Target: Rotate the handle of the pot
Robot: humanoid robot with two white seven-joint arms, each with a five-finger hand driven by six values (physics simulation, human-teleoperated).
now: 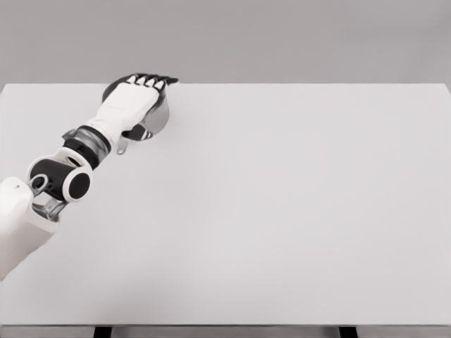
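A table (282, 211) fills most of the head view, its far edge running across the upper part of the scene. A pot (158, 121) sits on the table at the far left, close to the far edge. Its handle (122, 146) sticks out toward the near left. The left arm enters from the near left corner and reaches diagonally to the far side. The left hand (134, 95) lies over the pot, covering most of it.
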